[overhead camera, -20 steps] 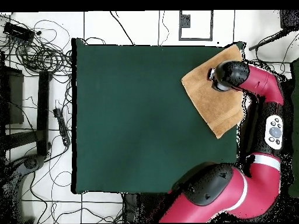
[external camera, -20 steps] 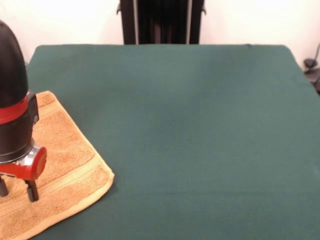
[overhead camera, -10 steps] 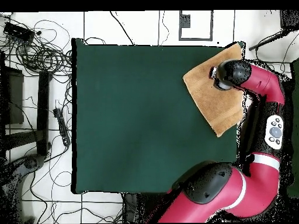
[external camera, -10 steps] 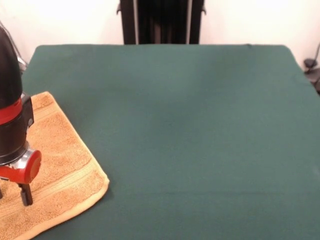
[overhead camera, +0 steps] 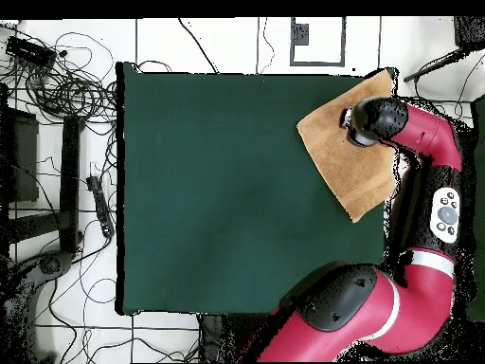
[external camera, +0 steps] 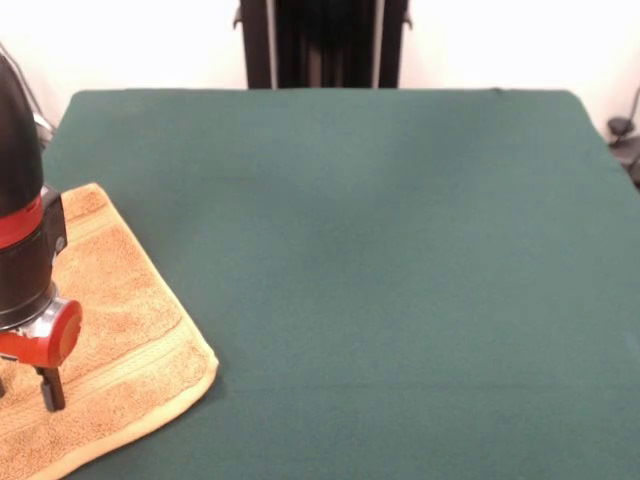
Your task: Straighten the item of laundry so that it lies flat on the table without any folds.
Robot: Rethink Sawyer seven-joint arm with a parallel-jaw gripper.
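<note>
From the front we are looking at the towel point(external camera: 105, 350) lying at about eight o'clock on the green table point(external camera: 380, 260), running off the left and bottom edges, so only part of it is showing. Its rounded corner is pointing toward three o'clock, and a flat woven band is running just inside the hemmed edge at about five o'clock. The part we can see is lying smooth on the cloth, with no folds showing. The arm point(external camera: 20, 200) is coming down at nine o'clock of the scene, black above, a red ring below. The gripper point(external camera: 25, 385) is standing over the towel; we are seeing one dark finger point(external camera: 50, 387) reaching down to the terry surface, the other being cut off by the left edge, and the fingers are spread wide apart. From overhead we are seeing the towel point(overhead camera: 343, 152) as a tilted square at about two o'clock on the table point(overhead camera: 237, 190), one corner at the table's top edge and one at its right edge. The arm point(overhead camera: 417, 128) is reaching in from the right, its black end covering the gripper and sitting over the towel's upper right part.
</note>
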